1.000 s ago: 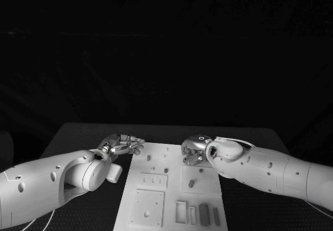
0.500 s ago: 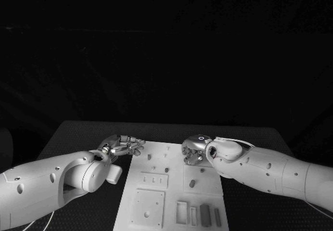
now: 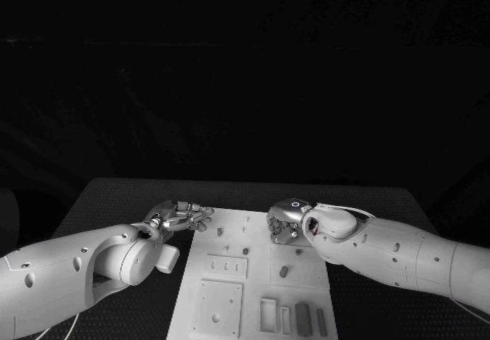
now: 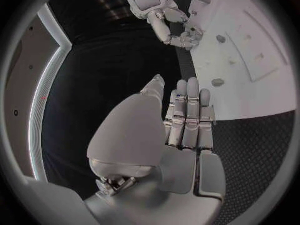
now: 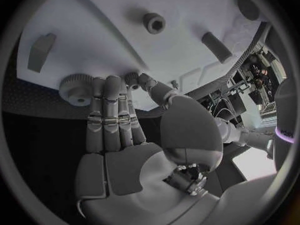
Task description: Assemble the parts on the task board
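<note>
**A:** What's the task board [image 3: 230, 287] like?

**B:** A flat white plate, smooth and matte, lying in the middle of the black table [image 3: 122, 202], whose surface has a fine woven texture. It carries raised rectangular panels, narrow slots at its near end and small dark pegs standing in it. One such part [image 3: 284, 270] is a short rounded stub right of centre.

**A:** And the left hand [image 3: 182, 214]?

**B:** Silver and jointed, it sits at the board's far left corner. In the left wrist view its fingers [image 4: 189, 116] lie straight and side by side, the thumb alongside, with nothing between them: together and empty.

**A:** The right hand [image 3: 287, 223]?

**B:** It is at the board's far right edge, palm turned down. In the right wrist view the fingers [image 5: 111, 116] stretch out close together, their tips at a round toothed gear [image 5: 76, 88] on the board's edge. A smaller knurled piece [image 5: 131, 79] sits by the thumb tip. Whether it actually grips either piece, I cannot tell.

**A:** Anything else nearby?

**B:** A hexagonal nut-like part [image 5: 154, 22] and 2 slanted pegs.
</note>
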Controlling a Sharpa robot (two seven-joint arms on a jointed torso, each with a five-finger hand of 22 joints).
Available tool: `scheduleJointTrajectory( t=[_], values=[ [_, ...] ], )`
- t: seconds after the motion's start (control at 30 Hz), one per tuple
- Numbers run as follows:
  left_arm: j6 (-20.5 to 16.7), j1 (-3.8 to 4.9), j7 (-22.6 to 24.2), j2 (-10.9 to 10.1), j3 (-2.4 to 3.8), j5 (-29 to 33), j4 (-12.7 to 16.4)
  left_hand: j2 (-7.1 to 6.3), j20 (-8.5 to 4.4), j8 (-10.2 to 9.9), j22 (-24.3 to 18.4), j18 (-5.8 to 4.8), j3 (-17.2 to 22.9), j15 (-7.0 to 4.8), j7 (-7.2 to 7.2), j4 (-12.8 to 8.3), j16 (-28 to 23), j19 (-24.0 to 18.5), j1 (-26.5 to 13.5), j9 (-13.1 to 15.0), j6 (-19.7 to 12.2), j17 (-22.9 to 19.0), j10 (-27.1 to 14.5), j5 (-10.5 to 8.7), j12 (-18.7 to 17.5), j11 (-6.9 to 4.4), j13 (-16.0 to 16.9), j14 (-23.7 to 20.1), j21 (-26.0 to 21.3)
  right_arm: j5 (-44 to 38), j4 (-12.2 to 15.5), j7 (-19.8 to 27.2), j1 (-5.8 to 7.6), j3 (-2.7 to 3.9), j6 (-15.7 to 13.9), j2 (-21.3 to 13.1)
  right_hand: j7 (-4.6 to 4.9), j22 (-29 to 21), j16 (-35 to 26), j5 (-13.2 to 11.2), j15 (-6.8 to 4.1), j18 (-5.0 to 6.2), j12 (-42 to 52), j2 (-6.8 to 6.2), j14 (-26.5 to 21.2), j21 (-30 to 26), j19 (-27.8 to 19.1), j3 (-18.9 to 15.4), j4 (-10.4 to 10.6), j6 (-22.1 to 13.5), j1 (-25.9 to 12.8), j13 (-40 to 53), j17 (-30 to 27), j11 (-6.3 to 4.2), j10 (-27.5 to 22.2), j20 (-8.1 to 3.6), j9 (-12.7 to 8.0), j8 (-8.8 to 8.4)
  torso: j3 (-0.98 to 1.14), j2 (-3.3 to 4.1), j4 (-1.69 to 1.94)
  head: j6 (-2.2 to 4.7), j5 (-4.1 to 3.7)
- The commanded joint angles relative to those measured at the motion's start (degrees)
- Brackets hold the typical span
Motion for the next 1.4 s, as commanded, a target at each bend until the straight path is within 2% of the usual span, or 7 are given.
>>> scheduleJointTrajectory(
  t=[0.03, 0.3, 0.87, 1.13, 1.27, 1.33, 1.4],
  values=[
    [0.97, 0.07, 0.43, -0.07, 0.06, -0.26, 0.10, -0.39, -0.24, -0.27, 0.35, -0.44, -0.14, 0.00, 0.24, 0.37, 0.30, 0.04, 0.24, 0.10, -0.02, -0.03, -0.05, -0.27, -0.41, 0.52, 0.08, -0.49, 0.35, -1.91, 0.20, -0.23, -0.81, -0.48, 2.71, 0.04, 0.08, 1.46, 0.66, -0.27, -0.44, 0.46, 0.14, 0.16, 0.09, 0.64, 0.43, 0.80, -0.14, 0.69, 0.77, 0.29, 0.45, -0.10, 0.55, -0.21, 0.20, 0.26, 0.07, 0.30, -0.01, 0.15, -0.07],
    [0.95, 0.07, 0.43, -0.04, 0.06, -0.26, -0.01, -0.36, -0.24, -0.29, 0.35, -0.44, -0.17, 0.00, 0.24, 0.38, 0.30, 0.05, 0.28, 0.12, -0.01, -0.04, -0.06, -0.27, -0.44, 0.53, 0.09, -0.50, 0.35, -2.90, 0.27, -0.75, -0.92, -0.48, 0.13, -0.04, -0.54, 1.45, 2.12, -0.25, -1.18, 0.46, 0.70, 1.09, 0.20, 2.83, 0.82, 4.07, -0.94, 2.78, 2.72, 1.79, 1.76, -0.92, 2.40, -0.69, 0.93, 0.88, 0.12, 0.56, -0.02, 0.41, -0.14],
    [0.61, 0.11, 0.51, -0.03, 0.06, -0.26, -0.39, -0.35, -0.25, -0.36, 0.33, -0.45, -0.26, 0.00, 0.25, 0.40, 0.30, 0.06, 0.33, 0.15, -0.01, -0.05, -0.13, -0.26, -0.53, 0.57, 0.09, -0.52, 0.36, -5.56, 2.21, -4.17, -0.68, -0.34, -7.23, -0.53, -1.16, 1.44, 4.26, -0.32, -1.99, 0.46, 0.93, 0.15, 0.59, 6.23, 1.55, 6.27, -0.62, 4.48, 2.86, 3.55, 3.27, -1.69, 3.90, -1.56, 1.83, 1.22, 0.13, 0.96, 0.04, 1.47, -0.24],
    [0.54, 0.16, 0.53, 0.07, 0.06, -0.26, -0.51, -0.35, -0.26, -0.45, 0.32, -0.45, -0.35, 0.00, 0.26, 0.40, 0.31, 0.08, 0.41, 0.19, -0.02, -0.07, -0.25, -0.25, -0.66, 0.63, 0.08, -0.54, 0.38, -6.99, 2.46, -5.49, -0.08, -0.24, -8.20, 0.22, -1.24, 1.42, 4.55, -0.32, -2.06, 0.46, 0.85, -0.18, 0.57, 6.82, 1.53, 6.64, -0.43, 4.67, 2.99, 3.82, 3.45, -1.76, 4.04, -1.68, 1.97, 1.19, 0.11, 1.10, 0.11, 1.96, -0.20],
    [0.50, 0.20, 0.55, 0.07, 0.06, -0.26, -0.61, -0.34, -0.26, -0.47, 0.31, -0.45, -0.37, 0.00, 0.27, 0.40, 0.31, 0.09, 0.43, 0.20, -0.02, -0.08, -0.28, -0.24, -0.69, 0.65, 0.08, -0.54, 0.38, -8.69, 2.25, -6.73, -0.01, -0.24, -9.22, 0.92, -1.27, 1.41, 4.65, -0.32, -2.08, 0.46, 0.82, -0.34, 0.56, 7.05, 1.52, 6.78, -0.33, 4.75, 3.03, 3.92, 3.51, -1.78, 4.10, -1.72, 2.02, 1.18, 0.18, 1.15, 0.09, 2.14, -0.07],
    [0.47, 0.21, 0.56, 0.09, 0.06, -0.26, -0.63, -0.34, -0.26, -0.49, 0.31, -0.45, -0.39, 0.00, 0.27, 0.40, 0.31, 0.09, 0.44, 0.20, -0.03, -0.08, -0.29, -0.24, -0.71, 0.66, 0.09, -0.54, 0.39, -9.58, 2.11, -7.28, 0.03, -0.24, -9.67, 1.34, -1.29, 1.40, 4.73, -0.33, -2.10, 0.46, 0.80, -0.44, 0.57, 7.19, 1.50, 6.87, -0.24, 4.79, 3.07, 4.00, 3.55, -1.80, 4.15, -1.74, 2.06, 1.17, 0.08, 1.10, 0.28, 2.23, -0.18],
    [0.45, 0.22, 0.57, 0.13, 0.06, -0.27, -0.65, -0.34, -0.26, -0.50, 0.31, -0.45, -0.40, 0.00, 0.28, 0.40, 0.31, 0.09, 0.46, 0.21, -0.04, -0.08, -0.30, -0.24, -0.73, 0.66, 0.09, -0.54, 0.39, -9.88, 1.81, -7.65, 0.09, -0.24, -10.37, 1.83, -1.31, 1.39, 4.80, -0.33, -2.11, 0.46, 0.77, -0.57, 0.56, 7.35, 1.48, 6.98, -0.14, 4.86, 3.11, 4.07, 3.59, -1.81, 4.18, -1.76, 2.10, 1.16, 0.08, 1.14, 0.27, 2.27, -0.20]
  ],
)
